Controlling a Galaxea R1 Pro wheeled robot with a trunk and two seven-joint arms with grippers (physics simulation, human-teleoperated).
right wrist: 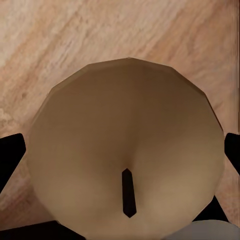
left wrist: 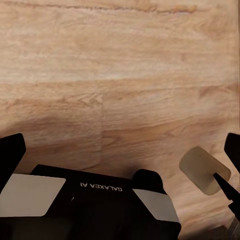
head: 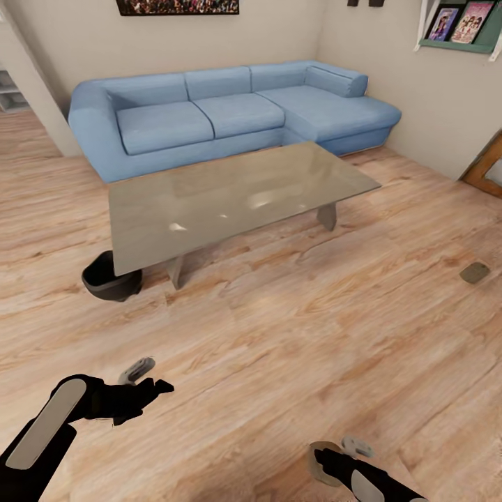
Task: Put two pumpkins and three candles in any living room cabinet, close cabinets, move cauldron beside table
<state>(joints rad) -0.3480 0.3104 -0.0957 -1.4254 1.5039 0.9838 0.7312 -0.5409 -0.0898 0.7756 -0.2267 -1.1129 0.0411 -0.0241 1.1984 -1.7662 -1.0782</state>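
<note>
Pale wood floor [head: 279, 335] runs to the grey table [head: 230, 199], cauldron [head: 110, 277] touching its corner; my right tool [head: 339, 457] is clenched on a candle [right wrist: 125, 160], left tool [head: 143, 380] released, so I carry it level toward a cabinet.

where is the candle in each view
head view: candle near the bottom edge, in the right gripper, above the wooden floor.
right wrist view: candle close up across the centre, dark wick showing.
left wrist view: a small tan shape may be it; cannot tell.
shared landmark: the wooden floor.
</note>
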